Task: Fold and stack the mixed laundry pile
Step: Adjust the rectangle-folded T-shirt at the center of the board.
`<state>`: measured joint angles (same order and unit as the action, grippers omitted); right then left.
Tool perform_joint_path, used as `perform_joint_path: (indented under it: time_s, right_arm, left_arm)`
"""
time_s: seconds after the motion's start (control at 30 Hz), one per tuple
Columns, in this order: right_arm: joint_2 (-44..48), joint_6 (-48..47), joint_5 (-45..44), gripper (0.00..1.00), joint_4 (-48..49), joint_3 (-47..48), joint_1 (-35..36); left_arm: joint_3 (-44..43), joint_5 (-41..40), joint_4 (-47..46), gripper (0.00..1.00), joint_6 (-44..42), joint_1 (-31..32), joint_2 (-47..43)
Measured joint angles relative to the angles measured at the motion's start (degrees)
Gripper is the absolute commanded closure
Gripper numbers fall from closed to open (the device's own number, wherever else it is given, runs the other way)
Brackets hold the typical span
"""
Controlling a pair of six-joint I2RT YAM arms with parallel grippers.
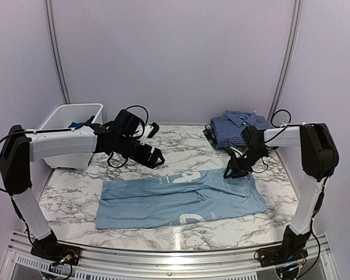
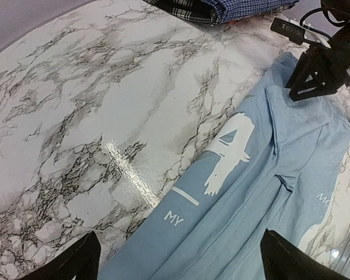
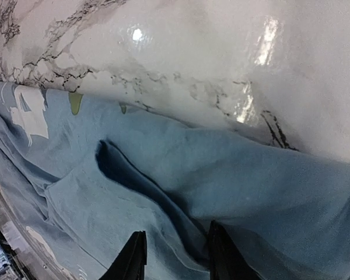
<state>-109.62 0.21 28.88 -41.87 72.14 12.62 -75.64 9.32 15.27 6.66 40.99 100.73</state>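
A light blue T-shirt [image 1: 181, 198] with white print lies folded lengthwise on the marble table [image 1: 76, 192]. My right gripper [image 1: 230, 172] is down on its far right corner. In the right wrist view its jaws [image 3: 175, 251] stand apart over a raised fold of the T-shirt [image 3: 221, 169] without pinching it. My left gripper [image 1: 154, 157] hovers wide open above the table, just behind the shirt's far edge, with nothing held [image 2: 184, 256]. A folded navy check shirt [image 1: 236, 125] sits on a plaid piece [image 1: 210, 135] at the back right. A royal blue garment [image 1: 80, 123] shows in the bin.
A white plastic bin [image 1: 70, 137] stands at the back left, beside the left arm. The folded stack lies close behind the right arm's wrist. Black cables loop off both wrists. The table's front edge runs just below the T-shirt.
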Motion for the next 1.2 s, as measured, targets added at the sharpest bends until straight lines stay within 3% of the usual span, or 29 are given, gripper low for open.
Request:
perform_joint_path:
  time_s: [0.13,0.33,0.57,0.83,0.9,0.97,1.2]
  right_arm:
    - [0.0,-0.2,0.0,1.00,-0.2,0.0,0.7]
    - [1.6,0.0,-0.1,1.00,-1.2,-0.5,0.9]
    - [11.7,0.9,0.3,1.00,-2.0,-4.9,2.0]
    - [19.9,4.3,1.2,1.00,-2.4,-15.2,8.2]
    - [22.8,5.9,1.3,0.84,-2.9,-18.2,10.2]
    - [26.1,7.9,1.8,0.74,-3.3,-20.7,11.9]
    - [35.0,9.9,3.6,0.64,-6.6,-22.8,15.0]
  left_arm:
    - [0.3,-0.8,0.0,0.01,-0.3,0.0,-0.3]
    - [0.3,-3.1,0.1,0.01,-0.9,0.0,-0.9]
    - [0.3,-5.5,0.9,0.01,-1.5,0.0,-2.3]
    - [1.9,-6.9,1.2,0.01,-1.6,0.0,-4.2]
    - [2.6,-7.2,1.3,0.01,-1.6,0.0,-4.8]
    - [3.4,-7.5,1.3,0.01,-1.5,0.0,-5.2]
    - [5.6,-8.4,1.6,0.01,-1.1,0.0,-6.3]
